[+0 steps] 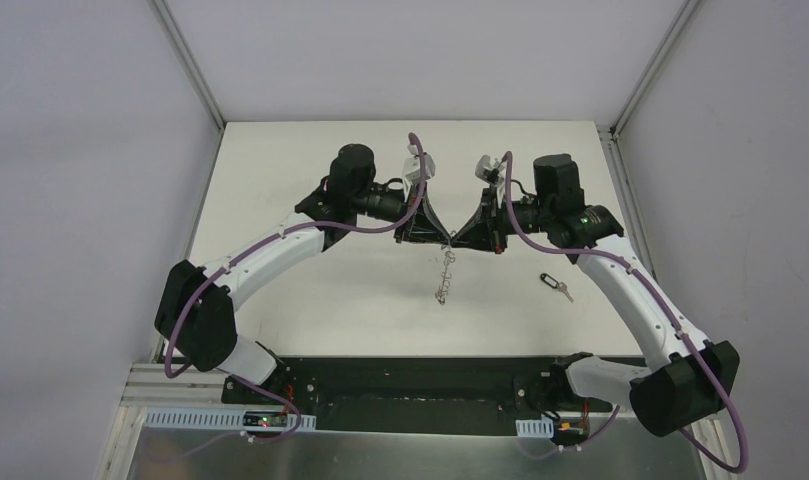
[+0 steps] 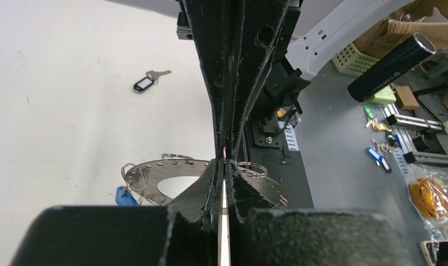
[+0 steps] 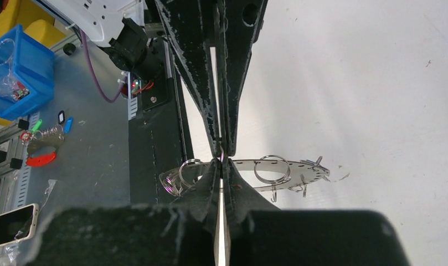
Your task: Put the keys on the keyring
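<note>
The keyring (image 1: 444, 278) hangs edge-on in the air below my two grippers, which meet tip to tip over the table's middle. It is a flat grey disc with wire loops in the left wrist view (image 2: 149, 180) and the right wrist view (image 3: 302, 169). My left gripper (image 2: 224, 166) is slightly open and my right gripper (image 3: 221, 162) is shut on its upper edge. The blue-headed key (image 2: 124, 195) hangs at a loop on the ring's rim. The black-headed key (image 1: 553, 284) lies on the white table to the right, also in the left wrist view (image 2: 145, 83).
The black base plate (image 1: 410, 385) runs along the table's near edge. Off the table are a black cylinder (image 2: 390, 66), a green basket (image 2: 357, 58), a blue bin (image 3: 14, 77) and a phone (image 3: 14, 224). White walls enclose the table.
</note>
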Robot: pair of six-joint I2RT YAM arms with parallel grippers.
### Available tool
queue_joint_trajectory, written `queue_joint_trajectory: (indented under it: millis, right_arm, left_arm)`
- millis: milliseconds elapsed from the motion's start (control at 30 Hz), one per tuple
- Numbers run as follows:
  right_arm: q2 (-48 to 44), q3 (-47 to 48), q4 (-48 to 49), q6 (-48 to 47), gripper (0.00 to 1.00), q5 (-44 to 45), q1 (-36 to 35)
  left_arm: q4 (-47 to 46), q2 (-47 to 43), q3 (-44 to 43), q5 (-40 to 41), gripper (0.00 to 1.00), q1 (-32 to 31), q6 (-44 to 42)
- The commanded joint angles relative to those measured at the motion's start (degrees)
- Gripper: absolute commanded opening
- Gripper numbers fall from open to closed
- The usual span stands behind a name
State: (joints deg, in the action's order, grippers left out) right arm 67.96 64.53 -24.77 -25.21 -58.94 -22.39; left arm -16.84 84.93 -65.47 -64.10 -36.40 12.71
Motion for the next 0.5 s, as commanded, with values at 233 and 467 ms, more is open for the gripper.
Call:
queue_joint_trajectory:
  millis: [233, 467]
  right_arm:
    - [1.11, 2.78, -3.56, -5.87, 0.0, 1.85, -3.34]
    - [1.39, 2.59, -2.2, -4.29, 0.0, 0.8, -3.35]
  left_arm:
    - [22.0, -0.31, -7.66, -1.21, 0.19, -0.51, -19.5]
    - [22.37, -0.07, -7.96, -0.91, 0.25, -0.99, -20.38]
